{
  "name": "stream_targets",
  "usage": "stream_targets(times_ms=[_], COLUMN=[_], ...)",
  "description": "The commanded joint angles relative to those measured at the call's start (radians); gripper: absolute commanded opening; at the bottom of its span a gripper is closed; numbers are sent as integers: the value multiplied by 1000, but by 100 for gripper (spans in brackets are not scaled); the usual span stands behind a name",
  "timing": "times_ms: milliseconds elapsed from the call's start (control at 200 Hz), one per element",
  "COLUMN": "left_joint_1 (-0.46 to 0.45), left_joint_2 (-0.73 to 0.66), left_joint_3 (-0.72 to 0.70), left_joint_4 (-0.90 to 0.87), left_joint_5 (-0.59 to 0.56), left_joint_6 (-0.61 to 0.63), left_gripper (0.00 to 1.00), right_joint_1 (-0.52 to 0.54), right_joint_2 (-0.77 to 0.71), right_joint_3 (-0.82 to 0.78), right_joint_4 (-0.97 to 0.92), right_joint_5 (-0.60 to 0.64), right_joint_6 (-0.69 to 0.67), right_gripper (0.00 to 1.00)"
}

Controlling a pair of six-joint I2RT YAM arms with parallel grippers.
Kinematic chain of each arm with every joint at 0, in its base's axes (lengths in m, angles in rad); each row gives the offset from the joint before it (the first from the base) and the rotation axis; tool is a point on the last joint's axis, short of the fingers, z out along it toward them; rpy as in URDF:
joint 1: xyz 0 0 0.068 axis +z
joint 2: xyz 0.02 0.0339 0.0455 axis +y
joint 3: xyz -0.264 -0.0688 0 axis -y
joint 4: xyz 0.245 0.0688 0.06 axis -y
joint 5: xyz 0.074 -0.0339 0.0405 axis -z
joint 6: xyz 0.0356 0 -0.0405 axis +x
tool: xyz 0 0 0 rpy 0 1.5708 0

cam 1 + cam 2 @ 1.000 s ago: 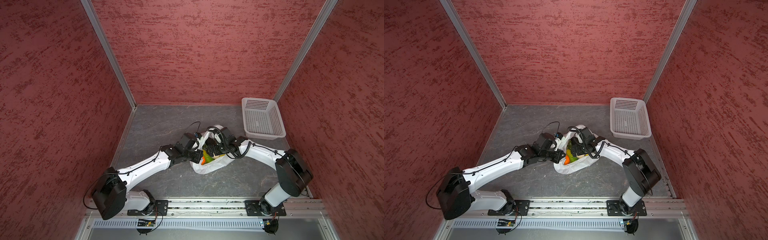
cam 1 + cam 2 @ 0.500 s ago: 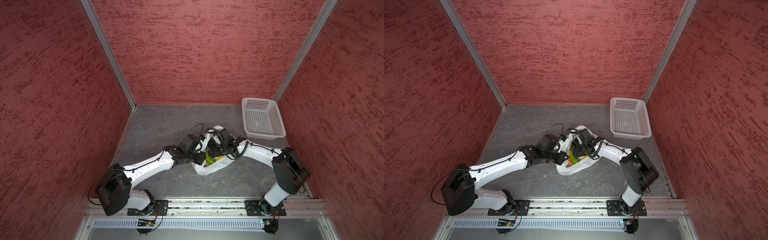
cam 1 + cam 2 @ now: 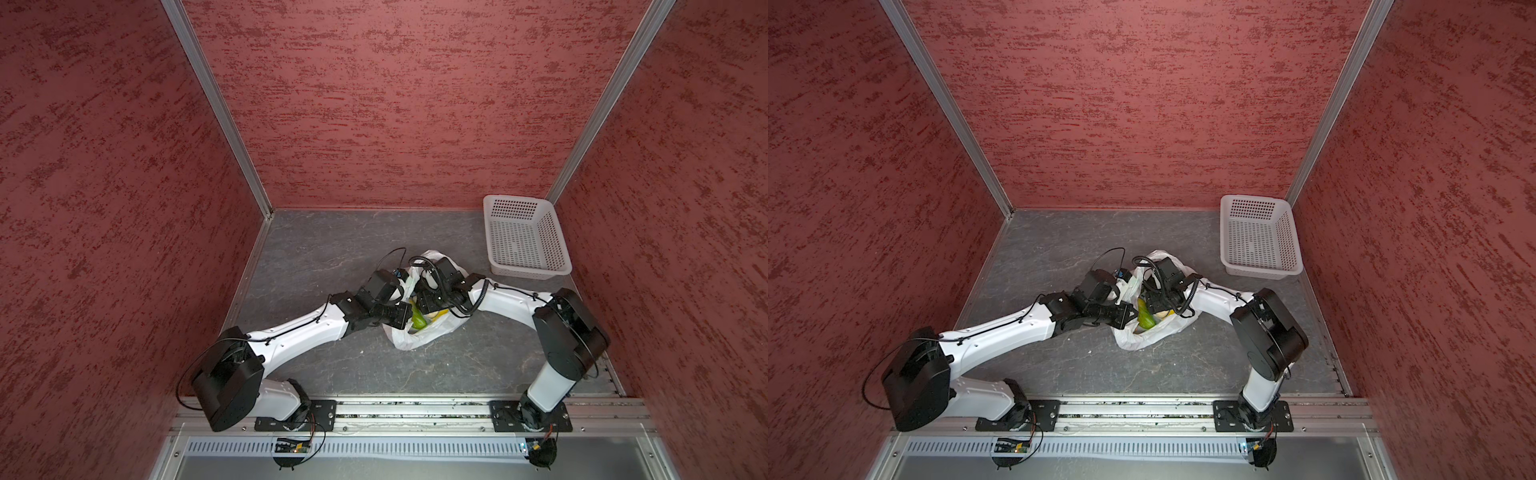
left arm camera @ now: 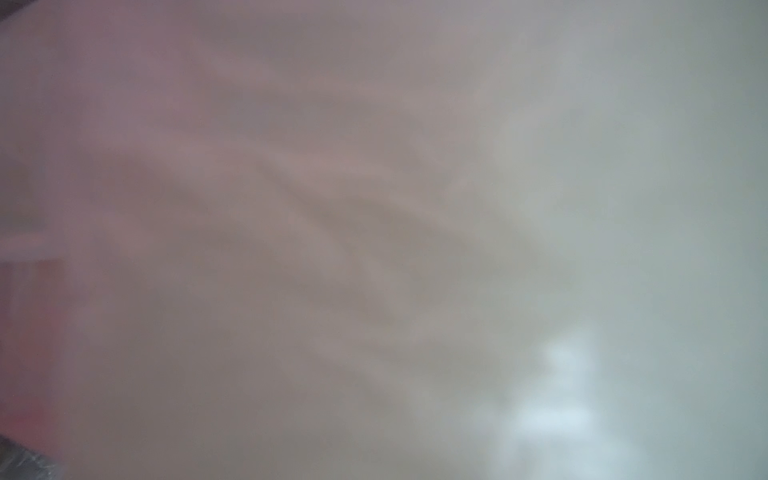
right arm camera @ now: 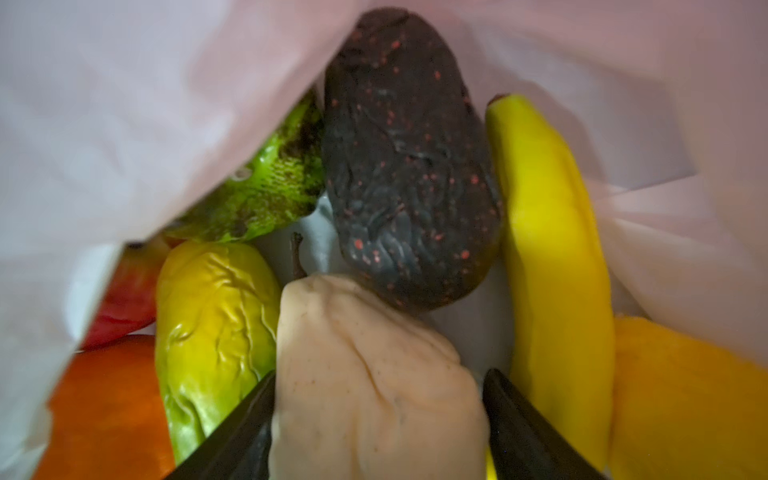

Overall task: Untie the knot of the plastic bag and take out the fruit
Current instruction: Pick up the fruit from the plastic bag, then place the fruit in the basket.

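The white plastic bag lies open-mouthed mid-floor in both top views, fruit showing inside. My left gripper sits shut at the bag's left rim, holding the plastic; its wrist view is filled by blurred white plastic bag. My right gripper is inside the bag, its dark fingers pressed on both sides of the pale beige fruit. Around it lie a banana, a green-yellow mango, a bumpy green fruit, a dark speckled piece, a red apple and an orange. The knot is out of view.
A rigid white perforated basket stands in the back right corner, against the red wall. Red walls close the grey floor on three sides. Both arms reach inward from the front rail.
The right gripper's jaws have narrowed onto the pale beige fruit inside the bag. The left arm has shifted slightly toward the bag, still shut on its rim.
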Motion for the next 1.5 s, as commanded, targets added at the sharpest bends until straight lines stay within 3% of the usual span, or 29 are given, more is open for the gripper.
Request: stream_targets(times_ms=[0, 115, 426, 1122, 1493], left_joint_1=[11, 24, 54, 94, 104], left_joint_2=[-9, -20, -33, -7, -14], left_joint_3=[-16, -24, -16, 44, 45], left_joint_4=[45, 53, 61, 36, 17], left_joint_5=[3, 9, 17, 34, 36], left_joint_6=[-24, -35, -49, -31, -18], left_gripper=[0, 0, 0, 0, 0], right_joint_1=[10, 14, 28, 132, 110], right_joint_2=[18, 17, -26, -345, -438], right_joint_3=[-24, -36, -42, 24, 303], right_joint_4=[11, 33, 32, -173, -457], right_joint_5=[45, 51, 33, 36, 118], right_joint_6=[9, 18, 20, 180, 147], right_gripper=[72, 66, 39, 36, 34])
